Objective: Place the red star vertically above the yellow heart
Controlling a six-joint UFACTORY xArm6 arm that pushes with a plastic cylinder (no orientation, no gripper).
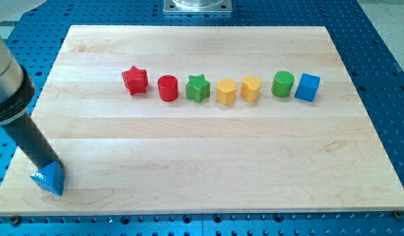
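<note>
Camera view: you've got a wooden board (pixel 202 170) on a blue perforated table (pixel 385 52), w/ a metal mount plate (pixel 197 6) at the far edge. Seven blocks sit in a rough row across the far half of the board. From left to right: red star (pixel 135 80), red cylinder (pixel 168 88), green star (pixel 198 88), a yellow block (pixel 225 92) whose shape you can't quite make out (maybe a pentagon), yellow heart (pixel 250 88), green cylinder (pixel 282 84), blue cube (pixel 307 87). The red star is at the row's left end, well apart from the yellow heart, w/ three blocks between them. Neighbours in the row stand near each other; the two yellow ones look just beside each other. An eighth piece, a blue triangle (pixel 48 179), lies alone at the near-left corner of the board. The rod comes in from the left edge, slanting down; my tip (pixel 46 165) rests against the blue triangle's far side, touching or nearly so, well apart from the row. No hand or jaws here, just a bare rod, so nothing is being grasped.
</note>
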